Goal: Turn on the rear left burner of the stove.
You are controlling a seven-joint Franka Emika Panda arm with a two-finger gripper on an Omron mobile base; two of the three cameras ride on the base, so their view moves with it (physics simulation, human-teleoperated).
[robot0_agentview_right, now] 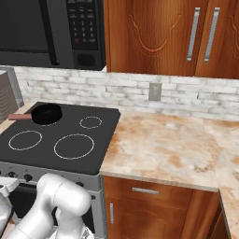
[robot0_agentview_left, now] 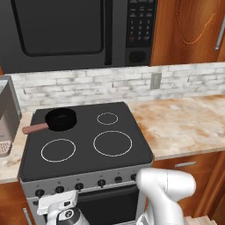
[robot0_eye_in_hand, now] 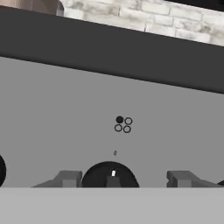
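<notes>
At the far left of the left base view a grey ribbed appliance (robot0_agentview_left: 8, 115) stands on the marbled beige stone counter (robot0_agentview_left: 184, 125), just beside the black glass-top stove (robot0_agentview_left: 85, 149). On the glass, at about ten o'clock from its middle, a small black skillet with a reddish-brown handle (robot0_agentview_left: 59, 119) sits on the rear left burner (robot0_agentview_left: 66, 113), handle pointing toward nine o'clock. A large white-outlined ring (robot0_agentview_left: 58, 150) lies at seven o'clock, a second large ring (robot0_agentview_left: 112, 143) at five o'clock, and a small white ring (robot0_agentview_left: 107, 118) at one o'clock. Below the glass runs the silver front panel with its row of small black knobs (robot0_agentview_left: 79, 186) above the dark oven door (robot0_agentview_left: 107, 206).

Overhead hangs a black microwave with a keypad (robot0_agentview_left: 77, 30), and to its right are carved reddish wood cabinets with silver bar handles (robot0_agentview_right: 163, 35). A whitewashed brick backsplash (robot0_agentview_right: 186, 95) crosses the wall, carrying a grey wall outlet (robot0_agentview_right: 155, 91). Wooden base cabinets (robot0_agentview_right: 149, 210) sit under the counter.

In the hand view the gripper (robot0_eye_in_hand: 124, 179) is close to the silver panel, its two dark fingertips (robot0_eye_in_hand: 69, 178) spread wide to either side of one round black knob with a white mark (robot0_eye_in_hand: 109, 175), apart from it and gripping nothing. At twelve o'clock above that knob a small four-dot burner diagram (robot0_eye_in_hand: 123, 124) has its upper-left dot filled.
</notes>
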